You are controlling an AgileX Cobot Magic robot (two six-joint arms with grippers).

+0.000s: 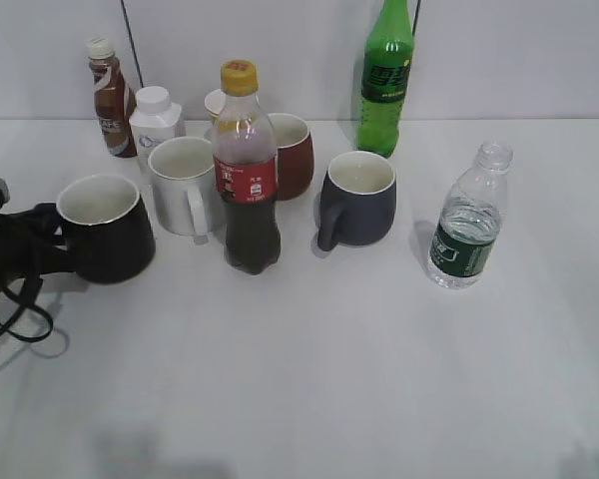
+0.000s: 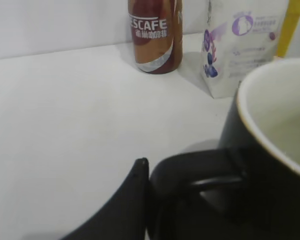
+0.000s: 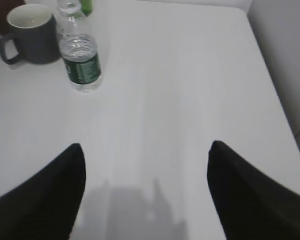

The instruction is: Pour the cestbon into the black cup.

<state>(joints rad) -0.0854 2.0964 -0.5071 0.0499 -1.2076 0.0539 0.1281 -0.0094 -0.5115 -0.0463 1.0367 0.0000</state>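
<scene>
The cestbon (image 1: 466, 225), a small clear capless bottle with a dark green label, stands upright at the right of the table; it also shows in the right wrist view (image 3: 80, 55). The black cup (image 1: 105, 230) stands at the left, white inside. My left gripper (image 1: 38, 239) is at the cup's handle. In the left wrist view one finger (image 2: 141, 172) presses against the handle of the black cup (image 2: 270, 150); the other finger is hidden. My right gripper (image 3: 145, 150) is open and empty above bare table, well short of the cestbon, and is out of the exterior view.
A red-labelled cola bottle (image 1: 247, 170), a white mug (image 1: 183, 185), a dark red mug (image 1: 292, 155) and a blue-grey mug (image 1: 356, 198) stand mid-table. A tall green bottle (image 1: 385, 80), a coffee bottle (image 1: 110, 98) and a white carton (image 1: 156, 118) stand at the back.
</scene>
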